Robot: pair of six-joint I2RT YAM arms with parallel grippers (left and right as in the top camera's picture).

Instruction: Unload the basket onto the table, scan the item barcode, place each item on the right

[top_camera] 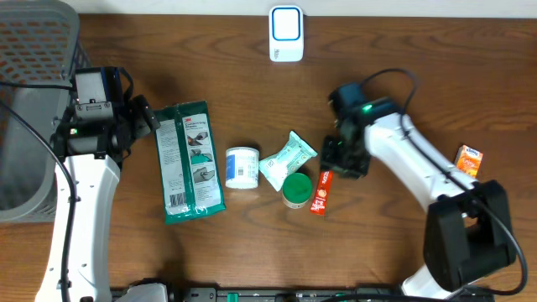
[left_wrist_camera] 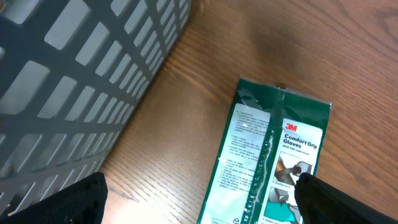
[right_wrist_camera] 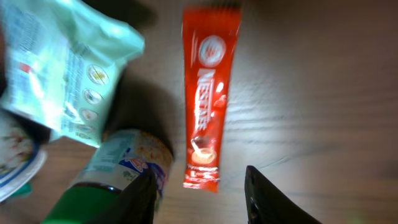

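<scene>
Several items lie mid-table: a green 3M gloves pack (top_camera: pixel 190 161) (left_wrist_camera: pixel 273 162), a white tub (top_camera: pixel 242 167), a mint pouch (top_camera: pixel 288 159) (right_wrist_camera: pixel 62 68), a green-lidded bottle (top_camera: pixel 296 190) (right_wrist_camera: pixel 118 174) and a red Nestlé sachet (top_camera: pixel 320 192) (right_wrist_camera: pixel 206 93). A barcode can be made out on the gloves pack. A white scanner (top_camera: pixel 286 33) stands at the far edge. My right gripper (top_camera: pixel 344 158) (right_wrist_camera: pixel 199 177) is open, its fingers either side of the sachet's near end without touching it; the left finger is close to the bottle. My left gripper (top_camera: pixel 138 117) (left_wrist_camera: pixel 199 186) is wide open above the pack's far-left corner.
A grey mesh basket (top_camera: pixel 33 109) (left_wrist_camera: pixel 74 81) fills the far left, close to the left arm. A small orange carton (top_camera: pixel 469 159) lies at the right. The items around the sachet are packed closely together.
</scene>
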